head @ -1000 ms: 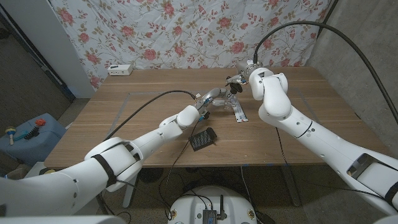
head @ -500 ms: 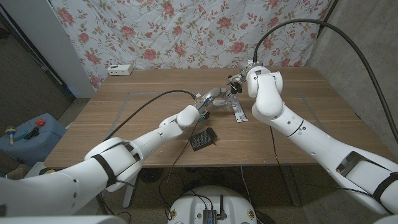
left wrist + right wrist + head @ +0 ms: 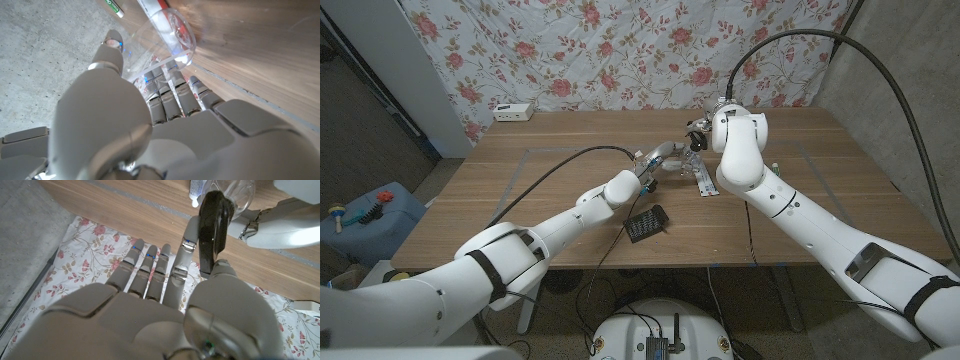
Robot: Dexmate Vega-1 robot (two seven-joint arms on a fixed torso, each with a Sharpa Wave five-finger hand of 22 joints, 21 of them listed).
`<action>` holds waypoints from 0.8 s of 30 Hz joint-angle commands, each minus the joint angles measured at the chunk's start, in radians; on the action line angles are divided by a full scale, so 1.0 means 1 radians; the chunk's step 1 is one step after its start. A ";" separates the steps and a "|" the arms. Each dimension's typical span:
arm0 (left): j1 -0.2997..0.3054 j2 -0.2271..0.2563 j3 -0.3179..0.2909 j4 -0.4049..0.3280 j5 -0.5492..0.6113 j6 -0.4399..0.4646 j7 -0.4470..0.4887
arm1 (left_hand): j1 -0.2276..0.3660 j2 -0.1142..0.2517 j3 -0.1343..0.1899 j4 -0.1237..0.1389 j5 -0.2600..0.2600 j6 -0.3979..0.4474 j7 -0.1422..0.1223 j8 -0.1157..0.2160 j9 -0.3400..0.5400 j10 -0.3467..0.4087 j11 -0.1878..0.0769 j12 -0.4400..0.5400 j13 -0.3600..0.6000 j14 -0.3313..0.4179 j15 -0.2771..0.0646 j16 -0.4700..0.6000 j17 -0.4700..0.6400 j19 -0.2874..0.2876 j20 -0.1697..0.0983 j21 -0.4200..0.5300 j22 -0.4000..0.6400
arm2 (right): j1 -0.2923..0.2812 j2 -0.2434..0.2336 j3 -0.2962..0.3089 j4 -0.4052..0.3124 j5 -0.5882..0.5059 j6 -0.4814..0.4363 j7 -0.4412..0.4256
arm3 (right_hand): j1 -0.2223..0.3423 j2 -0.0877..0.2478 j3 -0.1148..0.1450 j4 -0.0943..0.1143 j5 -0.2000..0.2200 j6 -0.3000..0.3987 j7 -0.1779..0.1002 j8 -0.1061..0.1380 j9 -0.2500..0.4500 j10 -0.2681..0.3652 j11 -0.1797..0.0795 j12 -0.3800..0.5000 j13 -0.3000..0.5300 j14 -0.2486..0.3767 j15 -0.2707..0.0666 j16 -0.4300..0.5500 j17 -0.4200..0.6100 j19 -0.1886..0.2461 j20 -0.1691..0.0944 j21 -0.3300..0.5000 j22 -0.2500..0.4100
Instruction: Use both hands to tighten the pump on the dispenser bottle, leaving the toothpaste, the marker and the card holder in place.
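Note:
The clear dispenser bottle [image 3: 677, 163] stands at the table's middle, gripped around its body by my left hand [image 3: 656, 160]. In the left wrist view the fingers [image 3: 175, 95] wrap the clear bottle [image 3: 167, 37]. My right hand [image 3: 704, 129] holds the black pump [image 3: 696, 141] from above; the right wrist view shows the pump [image 3: 212, 222] pinched between thumb and finger, with the bottle [image 3: 241, 190] below it. The white toothpaste tube [image 3: 704, 183] lies just right of the bottle. The black card holder [image 3: 645, 223] lies nearer me. The marker [image 3: 112, 6] lies to the right of the bottle, beside my right forearm.
A white power strip [image 3: 513, 112] sits at the far left edge of the table [image 3: 520, 200]. A black cable [image 3: 560, 168] trails over the table along my left arm. A floral cloth [image 3: 620, 50] hangs behind. A blue container [image 3: 370, 215] stands on the floor, left.
My right wrist and forearm have turned and shifted slightly left while the hand stays on the pump. The left hand and the bottle have stayed put.

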State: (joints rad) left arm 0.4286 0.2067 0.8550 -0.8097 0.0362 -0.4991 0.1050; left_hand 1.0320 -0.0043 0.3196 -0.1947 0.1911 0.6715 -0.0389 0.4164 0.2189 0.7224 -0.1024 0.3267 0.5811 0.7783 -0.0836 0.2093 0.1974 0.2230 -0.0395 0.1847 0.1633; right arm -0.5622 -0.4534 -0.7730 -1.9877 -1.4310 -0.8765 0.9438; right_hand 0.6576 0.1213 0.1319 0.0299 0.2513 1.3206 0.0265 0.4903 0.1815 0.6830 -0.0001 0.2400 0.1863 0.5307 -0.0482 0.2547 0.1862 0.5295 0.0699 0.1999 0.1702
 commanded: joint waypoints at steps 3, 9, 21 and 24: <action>0.008 0.007 -0.005 -0.012 0.000 0.006 0.003 | -0.054 0.121 0.049 0.041 0.007 0.128 -0.032 0.003 0.003 0.047 -0.043 0.005 0.003 0.008 -0.082 0.002 0.005 0.004 -0.055 0.000 0.003 | -0.035 0.023 0.036 -0.014 -0.024 0.024 -0.010 | -0.004 -0.001 -0.002 -0.002 -0.012 0.104 -0.094 0.020 0.003 0.007 0.008 -0.011 0.000 0.012 -0.003 -0.007 0.003 0.011 0.010 -0.002 0.001; 0.011 0.010 -0.006 -0.017 0.000 0.009 0.001 | -0.054 0.122 0.049 0.042 0.007 0.129 -0.032 0.003 0.003 0.048 -0.041 0.004 0.003 0.007 -0.083 0.002 0.006 0.004 -0.055 0.000 0.003 | -0.046 0.024 0.048 -0.022 -0.021 0.037 -0.020 | -0.028 -0.018 -0.019 0.006 -0.020 0.099 -0.084 0.027 -0.001 -0.003 0.017 -0.021 0.000 0.010 0.009 -0.013 0.007 0.011 0.015 -0.003 0.001; 0.018 0.016 -0.008 -0.033 0.002 0.013 0.003 | -0.057 0.121 0.050 0.043 0.007 0.125 -0.032 0.002 0.003 0.046 -0.041 0.003 0.004 0.009 -0.080 0.001 0.004 0.004 -0.055 0.000 0.003 | -0.041 0.015 0.059 -0.040 -0.034 0.082 0.040 | -0.115 -0.078 -0.084 0.037 -0.017 -0.045 -0.101 -0.059 -0.002 -0.068 0.034 -0.053 0.004 -0.048 0.050 -0.048 0.017 -0.013 0.031 -0.012 0.002; 0.017 0.016 -0.008 -0.032 0.002 0.012 0.003 | -0.057 0.122 0.050 0.043 0.007 0.126 -0.030 0.002 0.003 0.046 -0.042 0.003 0.004 0.008 -0.080 0.001 0.005 0.004 -0.054 0.000 0.003 | -0.041 0.011 0.063 -0.044 -0.032 0.096 0.046 | -0.142 -0.093 -0.105 0.049 -0.007 -0.084 -0.098 -0.085 -0.001 -0.087 0.040 -0.054 0.005 -0.066 0.062 -0.052 0.020 -0.025 0.038 -0.014 0.002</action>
State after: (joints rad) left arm 0.4418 0.2195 0.8482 -0.8332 0.0350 -0.4875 0.1076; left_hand 1.0320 -0.0043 0.3194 -0.1945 0.1911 0.6718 -0.0392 0.4114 0.2190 0.7208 -0.1042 0.3244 0.5816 0.7791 -0.0878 0.2090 0.1981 0.2229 -0.0395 0.1847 0.1633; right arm -0.6023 -0.4328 -0.7253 -2.0151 -1.4617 -0.8237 0.9536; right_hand 0.5333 0.0392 0.0437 0.0705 0.2333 1.2628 -0.0745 0.4217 0.1766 0.6081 0.0374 0.1885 0.1888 0.4760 0.0058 0.2068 0.2018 0.5170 0.1036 0.1881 0.1702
